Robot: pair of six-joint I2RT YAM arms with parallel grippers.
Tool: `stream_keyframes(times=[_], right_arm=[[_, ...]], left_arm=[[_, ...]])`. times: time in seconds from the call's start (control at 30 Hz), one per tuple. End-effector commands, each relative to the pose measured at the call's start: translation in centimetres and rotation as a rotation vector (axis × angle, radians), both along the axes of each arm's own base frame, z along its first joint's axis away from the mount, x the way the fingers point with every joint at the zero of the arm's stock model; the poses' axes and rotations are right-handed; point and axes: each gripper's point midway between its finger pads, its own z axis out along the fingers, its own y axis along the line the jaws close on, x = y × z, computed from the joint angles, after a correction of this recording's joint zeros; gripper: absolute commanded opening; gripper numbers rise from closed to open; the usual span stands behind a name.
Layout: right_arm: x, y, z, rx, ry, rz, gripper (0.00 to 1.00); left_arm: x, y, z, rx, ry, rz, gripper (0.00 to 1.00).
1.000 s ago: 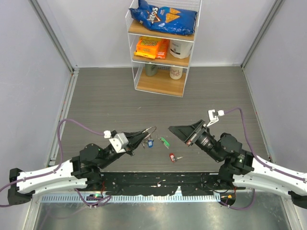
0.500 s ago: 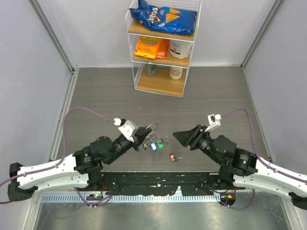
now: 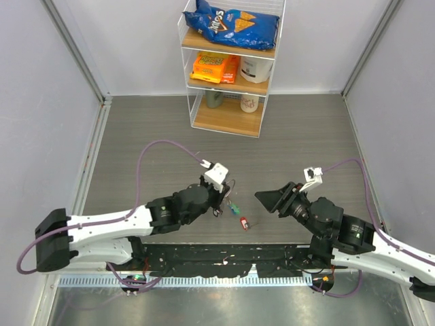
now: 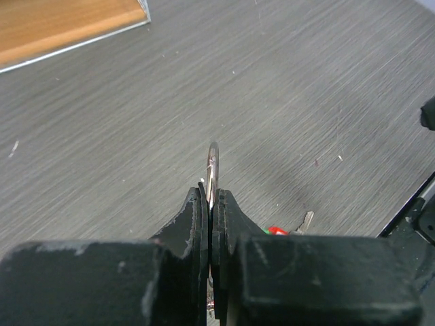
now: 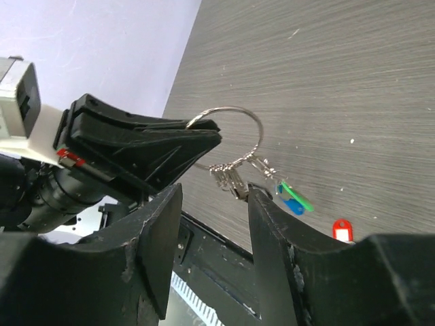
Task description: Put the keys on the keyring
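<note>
My left gripper [image 4: 212, 193] is shut on the keyring [image 4: 213, 159], a thin silver ring that stands edge-on between the jaws. In the right wrist view the keyring [image 5: 234, 125] sticks out of the left gripper [image 5: 207, 136], and a green and a blue key [image 5: 292, 197] hang from it with silver blades beside them. A red key [image 3: 243, 221] lies loose on the table, just right of the left gripper [image 3: 223, 197]. My right gripper [image 3: 260, 197] is open and holds nothing. It faces the ring from the right, a short way off.
A clear shelf unit [image 3: 231, 68] with snack bags and cups stands at the back of the table. The black rail [image 3: 224, 261] along the table's near edge lies close below both grippers. Grey walls close the left and right sides.
My left arm has swung right and forward with the keyring, so the hanging keys now sit near the red key. My right gripper has opened wider and drawn back slightly.
</note>
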Motion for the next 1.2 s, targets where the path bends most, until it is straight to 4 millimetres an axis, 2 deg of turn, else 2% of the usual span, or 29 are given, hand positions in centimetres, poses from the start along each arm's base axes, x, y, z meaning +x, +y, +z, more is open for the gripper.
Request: stream_keyframes(times=[0.0, 0.07, 0.13, 0.17, 0.2, 0.23, 0.27, 0.37, 0.47, 0.7, 0.87, 1.17], right_arm=[[0.2, -0.8, -0.6, -0.018, 0.001, -0.030, 0.50], [0.1, -0.9, -0.6, -0.016, 0.001, -0.024, 0.50], [-0.1, -1.0, -0.6, -0.014, -0.003, -0.017, 0.50], [-0.1, -1.0, -0.5, -0.008, -0.003, -0.016, 0.50], [-0.1, -1.1, -0.7, -0.015, -0.004, -0.015, 0.50], [-0.2, -1.2, -0.6, -0.013, -0.007, -0.013, 0.51], [-0.2, -1.2, -0.7, -0.018, -0.007, -0.011, 0.50], [-0.2, -1.5, -0.8, -0.030, -0.012, -0.015, 0.50], [-0.2, -1.6, -1.1, -0.054, -0.016, -0.013, 0.51], [-0.1, -1.3, -2.8, -0.175, 0.001, 0.002, 0.51], [0.2, 0.0, -4.9, -0.327, 0.041, 0.036, 0.52], [1.5, 3.6, -5.8, -0.476, 0.070, 0.084, 0.50]], left_arm=[[1.3, -3.3, 3.1, -0.138, -0.002, -0.008, 0.00], [2.0, -3.9, 1.6, -0.104, 0.023, 0.006, 0.03], [3.0, -3.8, 0.3, -0.087, 0.051, 0.028, 0.35], [3.5, -3.4, -0.4, -0.084, 0.065, 0.048, 0.47], [3.9, -3.0, -0.9, -0.087, 0.077, 0.066, 0.75], [4.3, -2.4, -1.6, -0.085, 0.083, 0.089, 0.91], [4.5, -2.0, -1.6, -0.088, 0.083, 0.097, 0.99], [4.6, -0.5, -1.5, -0.088, 0.069, 0.120, 0.99], [4.3, 0.7, -0.4, -0.090, 0.052, 0.129, 0.99], [3.3, 3.7, 0.6, -0.105, 0.043, 0.166, 1.00], [2.7, 5.1, 0.5, -0.111, 0.044, 0.178, 1.00], [1.7, 6.9, 0.3, -0.124, 0.045, 0.175, 1.00]])
